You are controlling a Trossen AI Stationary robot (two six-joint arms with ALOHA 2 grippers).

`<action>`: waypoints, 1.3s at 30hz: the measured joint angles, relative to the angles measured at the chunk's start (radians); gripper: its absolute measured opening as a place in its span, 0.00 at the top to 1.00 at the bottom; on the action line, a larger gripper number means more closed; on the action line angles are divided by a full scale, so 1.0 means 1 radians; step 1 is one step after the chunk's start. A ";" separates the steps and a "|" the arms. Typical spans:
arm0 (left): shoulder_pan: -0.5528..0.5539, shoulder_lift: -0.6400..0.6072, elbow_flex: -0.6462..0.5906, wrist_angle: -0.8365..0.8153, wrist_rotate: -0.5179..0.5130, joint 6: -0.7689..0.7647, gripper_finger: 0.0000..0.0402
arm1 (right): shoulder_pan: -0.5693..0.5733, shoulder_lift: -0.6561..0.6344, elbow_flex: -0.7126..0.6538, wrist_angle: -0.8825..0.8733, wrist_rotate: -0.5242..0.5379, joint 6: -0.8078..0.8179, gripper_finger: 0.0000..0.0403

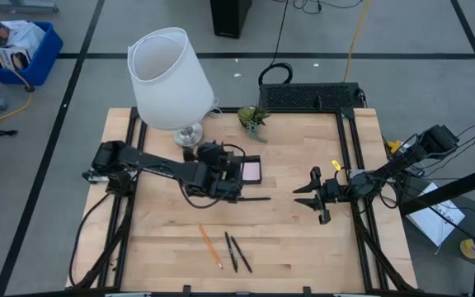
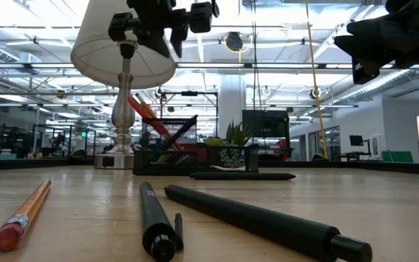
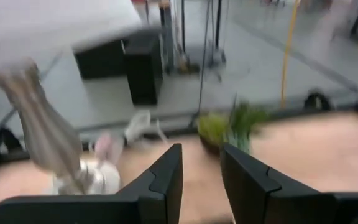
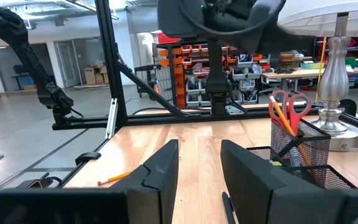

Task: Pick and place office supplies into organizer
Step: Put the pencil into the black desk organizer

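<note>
Left gripper: the left gripper hangs over the organizer; its fingers stand a little apart with nothing between them in the left wrist view.
Right gripper: the right gripper waits well apart on the right side of the table, fingers parted, empty.
Organizer: it stands near the lamp base, with scissors and orange pencils upright in its mesh cup, and a pink pad.
Supplies left: one pencil and two pens lie near the front edge; another pen lies just beside the organizer.
Risk 1: the left arm may bump the lamp base or the small plant, because both stand near the organizer.
Risk 2: round pens may roll away when fingers close on them.
Surface: light wood table, black frame rails.
Room: large workshop, grey floor, shelves behind.
</note>
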 joint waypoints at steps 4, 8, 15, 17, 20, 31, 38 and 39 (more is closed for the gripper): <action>-0.031 0.000 0.000 0.018 0.228 0.001 0.72 | 0.000 0.000 0.000 0.000 0.000 0.000 0.71; -0.058 0.000 0.000 0.055 0.619 -0.068 0.72 | 0.000 0.000 0.000 0.000 0.000 0.000 0.71; -0.125 0.001 0.007 0.069 1.035 -0.446 0.72 | 0.000 0.000 0.000 0.000 0.000 0.000 0.71; -0.146 0.001 0.007 0.098 1.080 -0.552 0.72 | 0.000 0.000 0.000 0.000 0.000 0.000 0.71; -0.175 0.001 0.007 0.137 1.074 -0.695 0.72 | 0.000 0.000 0.000 0.000 0.000 0.000 0.71; -0.270 0.076 0.001 0.132 1.193 -1.181 0.72 | 0.000 -0.001 0.000 0.000 0.000 0.000 0.71; -0.248 0.103 -0.002 0.121 1.264 -1.241 0.72 | 0.000 -0.001 0.000 -0.002 0.000 0.000 0.71; -0.244 0.106 -0.002 0.113 1.263 -1.214 0.72 | 0.000 -0.001 0.000 -0.003 0.000 0.000 0.71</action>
